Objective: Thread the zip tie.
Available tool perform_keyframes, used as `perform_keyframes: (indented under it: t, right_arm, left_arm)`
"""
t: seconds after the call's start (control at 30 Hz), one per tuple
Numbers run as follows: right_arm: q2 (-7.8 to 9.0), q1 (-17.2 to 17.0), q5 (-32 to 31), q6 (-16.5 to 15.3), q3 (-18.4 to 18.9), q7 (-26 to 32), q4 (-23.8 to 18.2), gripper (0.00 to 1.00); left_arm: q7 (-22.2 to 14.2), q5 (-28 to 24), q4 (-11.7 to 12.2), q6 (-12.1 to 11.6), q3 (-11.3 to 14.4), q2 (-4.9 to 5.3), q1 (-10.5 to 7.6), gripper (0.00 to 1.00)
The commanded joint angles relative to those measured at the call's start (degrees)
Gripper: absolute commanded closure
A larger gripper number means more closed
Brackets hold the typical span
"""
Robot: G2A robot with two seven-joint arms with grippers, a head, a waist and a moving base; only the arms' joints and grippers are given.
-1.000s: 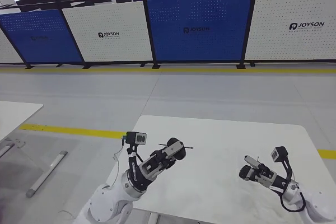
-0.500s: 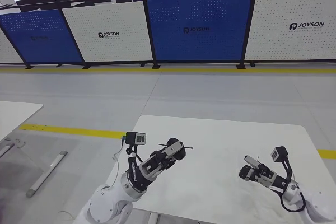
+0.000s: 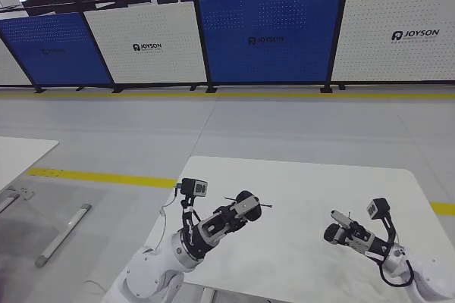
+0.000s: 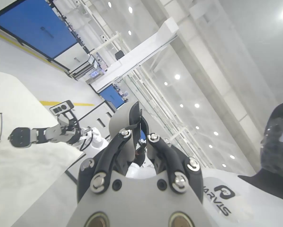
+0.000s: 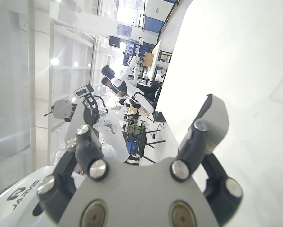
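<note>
My left end effector [image 3: 246, 206], at eight o'clock on the white desk [image 3: 326, 182], pinches the thin black plastic zip tie [image 3: 265, 204] aloft. My right end effector [image 3: 330, 226], at four o'clock, gapes empty. Threading, I judge, hasn't begun.

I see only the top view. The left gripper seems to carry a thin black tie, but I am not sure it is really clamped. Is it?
Observer: Yes. The left wrist view shows the left gripper shut on the zip tie.
Operator: And the right gripper, does it hold something?
Observer: No. In the right wrist view the right gripper is open and holds nothing.
Operator: Are there other ties on the table?
Observer: Yes. The left wrist view shows two more ties lying flat on the table, close to the right gripper.
</note>
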Motion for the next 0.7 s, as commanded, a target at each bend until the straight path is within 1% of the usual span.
perform_keyframes:
  t: [0.0,0.07,0.17,0.3,0.47,0.57,0.67]
  right_arm:
    - [0.00,0.00,0.00,0.00,0.00,0.00,0.00,0.00]
    - [0.00,0.00,0.00,0.00,0.00,0.00,0.00,0.00]
    - [0.00,0.00,0.00,0.00,0.00,0.00,0.00,0.00]
    - [0.00,0.00,0.00,0.00,0.00,0.00,0.00,0.00]
    - [0.00,0.00,0.00,0.00,0.00,0.00,0.00,0.00]
    - [0.00,0.00,0.00,0.00,0.00,0.00,0.00,0.00]
    - [0.00,0.00,0.00,0.00,0.00,0.00,0.00,0.00]
  left_arm:
    - [-0.90,2.40,-0.34,-0.47,0.21,0.12,0.31,1.00]
    - [-1.08,3.65,-0.55,-0.83,0.32,0.19,0.51,1.00]
    - [-1.13,3.81,-0.55,-0.94,0.39,0.27,0.61,1.00]
    - [0.97,1.94,-0.59,-1.30,0.53,0.19,0.77,1.00]
    - [5.83,-4.31,-1.23,-1.77,-0.06,-0.13,0.34,1.00]
    - [6.55,-5.33,-1.26,-1.89,-0.29,-0.19,0.17,1.00]
    - [5.91,-3.70,-0.77,-1.08,-0.61,-0.09,-0.01,1.00]
